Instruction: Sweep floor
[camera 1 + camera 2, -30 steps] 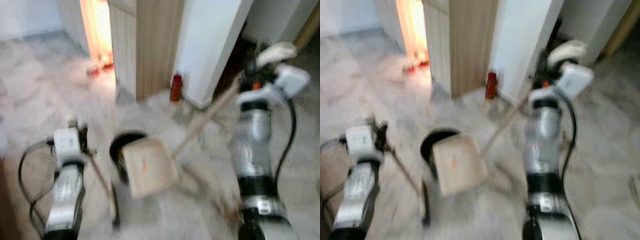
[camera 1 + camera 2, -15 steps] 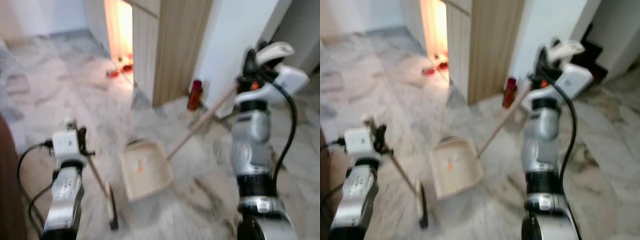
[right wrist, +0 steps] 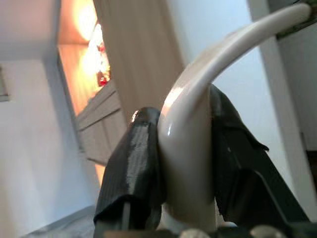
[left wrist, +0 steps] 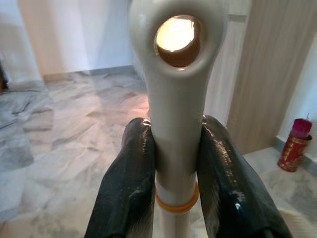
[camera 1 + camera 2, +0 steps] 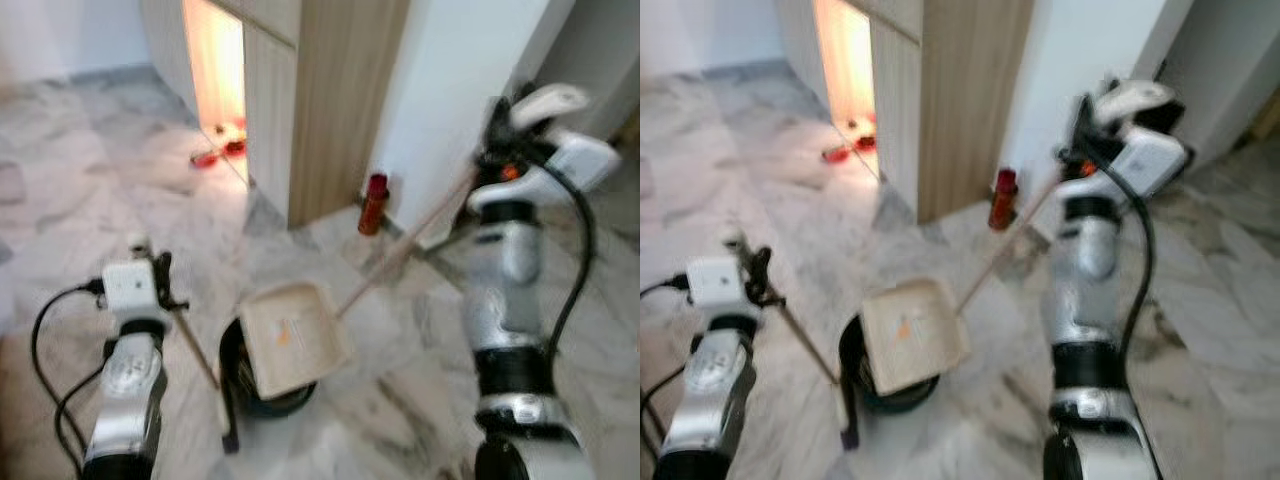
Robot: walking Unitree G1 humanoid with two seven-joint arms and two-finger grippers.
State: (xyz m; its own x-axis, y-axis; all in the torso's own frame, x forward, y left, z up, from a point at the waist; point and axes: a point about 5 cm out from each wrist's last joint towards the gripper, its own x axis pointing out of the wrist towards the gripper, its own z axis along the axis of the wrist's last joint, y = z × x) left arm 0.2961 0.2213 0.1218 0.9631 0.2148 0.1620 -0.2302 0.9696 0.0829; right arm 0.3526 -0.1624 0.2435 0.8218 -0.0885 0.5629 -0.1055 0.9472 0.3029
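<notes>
A cream dustpan (image 5: pixel 293 338) with a small orange scrap in it hangs tilted over a black round bin (image 5: pixel 262 392). Its long wooden handle (image 5: pixel 405 250) rises to my right gripper (image 5: pixel 497 142), which is shut on the handle's curved white end (image 3: pixel 188 148). My left gripper (image 5: pixel 152 265) is shut on the broom's white handle top (image 4: pixel 176 99), between both black fingers (image 4: pixel 130 188). The thin broom stick (image 5: pixel 195 350) slants down to the dark brush head (image 5: pixel 228 425) on the marble floor, just left of the bin.
A wooden partition (image 5: pixel 340 100) and a white wall (image 5: pixel 450 90) stand ahead, with a red bottle (image 5: pixel 373 203) at their foot. A brightly lit opening (image 5: pixel 215 80) at the left has small red things (image 5: pixel 215 155) on the floor. Marble floor spreads left and right.
The whole picture has shifted, so the camera moved. The dustpan now overlaps the black bin, which showed past its far edge about a second ago. Both grippers keep their holds.
</notes>
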